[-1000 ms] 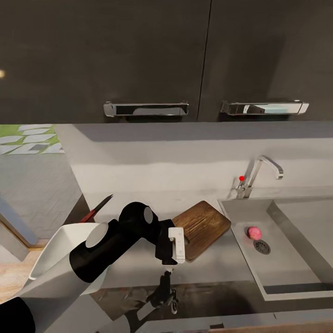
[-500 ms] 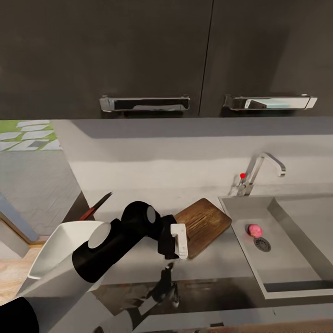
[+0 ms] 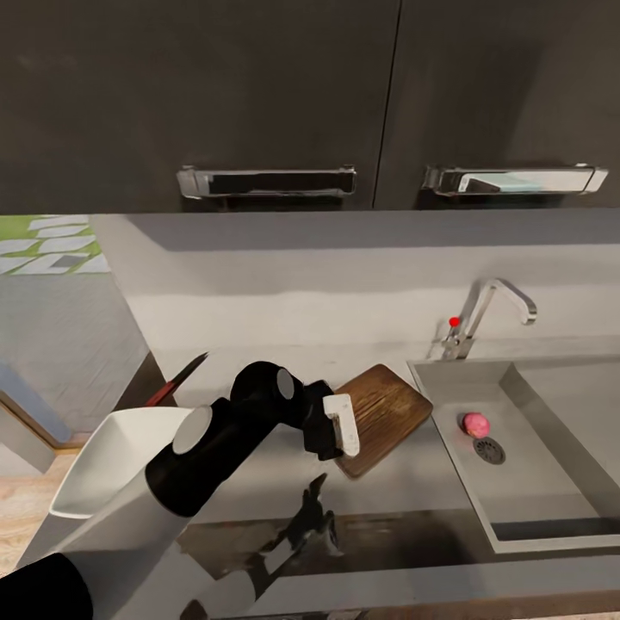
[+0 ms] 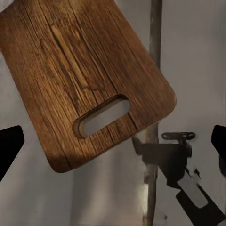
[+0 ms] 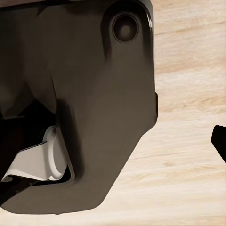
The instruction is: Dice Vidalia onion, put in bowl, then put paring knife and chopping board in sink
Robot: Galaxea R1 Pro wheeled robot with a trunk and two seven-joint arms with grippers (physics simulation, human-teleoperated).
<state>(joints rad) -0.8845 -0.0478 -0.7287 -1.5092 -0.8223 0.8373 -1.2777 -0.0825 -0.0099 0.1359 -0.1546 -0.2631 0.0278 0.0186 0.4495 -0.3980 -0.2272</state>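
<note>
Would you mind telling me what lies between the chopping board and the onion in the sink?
In the head view, only a bare strip of grey countertop and the sink's near wall separate the chopping board from the onion.

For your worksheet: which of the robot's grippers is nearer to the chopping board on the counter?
Left. The left gripper hangs over the chopping board at its handle end, fingers spread wide. The right gripper looks at the robot's dark body and a wooden floor, with no board near it.

I am in a kitchen: beyond my end effector [image 3: 340,469] a grey bench [image 3: 405,482] carries a steel sink [image 3: 517,508] with a chrome tap [image 3: 486,314], a wooden chopping board [image 3: 383,413], and dark wall cupboards [image 3: 258,95] hang above.
</note>
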